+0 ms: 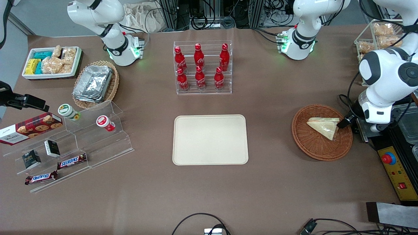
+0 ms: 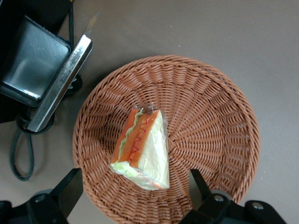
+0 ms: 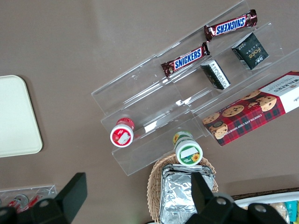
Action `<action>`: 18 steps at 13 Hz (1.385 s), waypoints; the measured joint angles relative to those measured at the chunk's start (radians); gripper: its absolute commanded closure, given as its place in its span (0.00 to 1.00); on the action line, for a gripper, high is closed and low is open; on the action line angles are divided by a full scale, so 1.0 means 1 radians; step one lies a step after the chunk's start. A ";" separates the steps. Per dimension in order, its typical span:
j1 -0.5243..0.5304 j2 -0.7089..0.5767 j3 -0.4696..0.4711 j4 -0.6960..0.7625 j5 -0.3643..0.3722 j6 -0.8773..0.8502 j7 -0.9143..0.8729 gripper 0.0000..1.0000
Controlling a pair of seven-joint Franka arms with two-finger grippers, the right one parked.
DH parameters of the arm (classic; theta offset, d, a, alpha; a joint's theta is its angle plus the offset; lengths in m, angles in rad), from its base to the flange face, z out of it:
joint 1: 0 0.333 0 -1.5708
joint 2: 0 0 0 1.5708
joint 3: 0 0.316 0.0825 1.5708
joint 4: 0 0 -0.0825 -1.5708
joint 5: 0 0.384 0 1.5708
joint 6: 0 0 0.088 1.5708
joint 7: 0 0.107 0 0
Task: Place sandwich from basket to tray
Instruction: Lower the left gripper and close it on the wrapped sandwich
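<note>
One sandwich lay in the one basket, directly below my fingers, which hung spread apart, touching nothing. One tray sat well apart on the tabletop.

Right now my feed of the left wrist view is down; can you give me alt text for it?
A wrapped triangular sandwich lies in the round reddish-brown wicker basket, orange-and-green filling showing at its cut edge. The left gripper hangs directly above it, jaws open, one to each side of the sandwich and not touching it. Brown table surface surrounds the basket.
</note>
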 measured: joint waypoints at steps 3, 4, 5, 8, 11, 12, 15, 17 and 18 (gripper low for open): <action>0.000 0.008 0.000 -0.073 -0.003 0.090 -0.043 0.00; 0.000 0.016 0.000 -0.089 -0.003 0.114 -0.053 0.00; 0.001 0.026 0.000 -0.103 -0.004 0.139 -0.059 0.00; 0.010 0.062 0.000 -0.142 -0.005 0.225 -0.068 0.00; 0.039 0.101 0.000 -0.174 -0.005 0.310 -0.069 0.00; 0.041 0.112 0.000 -0.177 -0.005 0.326 -0.069 0.00; 0.041 0.124 -0.002 -0.177 -0.005 0.337 -0.071 0.27; 0.041 0.124 -0.003 -0.177 -0.005 0.338 -0.088 0.68; 0.041 0.124 -0.004 -0.177 -0.005 0.339 -0.091 0.78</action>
